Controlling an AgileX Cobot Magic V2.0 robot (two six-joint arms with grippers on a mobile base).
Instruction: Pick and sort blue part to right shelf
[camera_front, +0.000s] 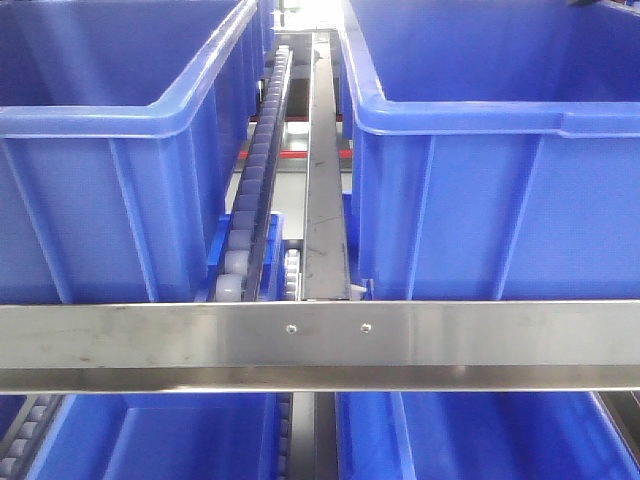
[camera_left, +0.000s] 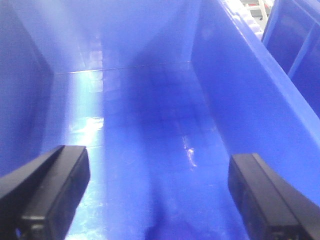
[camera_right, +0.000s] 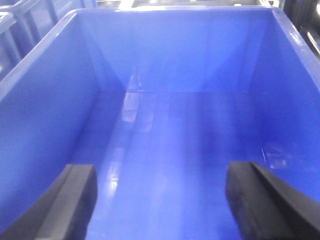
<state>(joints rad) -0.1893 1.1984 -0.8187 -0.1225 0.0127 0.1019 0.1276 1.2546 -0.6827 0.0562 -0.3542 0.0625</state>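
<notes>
Both tools (left (camera_left: 155, 200), right (camera_right: 160, 202)) gape inside bins.

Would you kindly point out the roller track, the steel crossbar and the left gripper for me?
roller track (camera_front: 258, 170): front view, on the white rollers between the bins.
steel crossbar (camera_front: 150, 335): front view, on its flat front face.
left gripper (camera_left: 159, 192): left wrist view, midway between the open fingertips.

The right shelf (camera_front: 320, 345) fills the front view: a stainless-steel cross rail runs across the lower part of the frame, with a steel divider strip and a white roller track (camera_front: 255, 170) climbing from centre towards the top. Large open-top blue bins sit at upper left (camera_front: 110, 180) and upper right (camera_front: 500, 190), with more bins in a lower tier along the bottom edge. No loose blue part shows in any view.
</notes>
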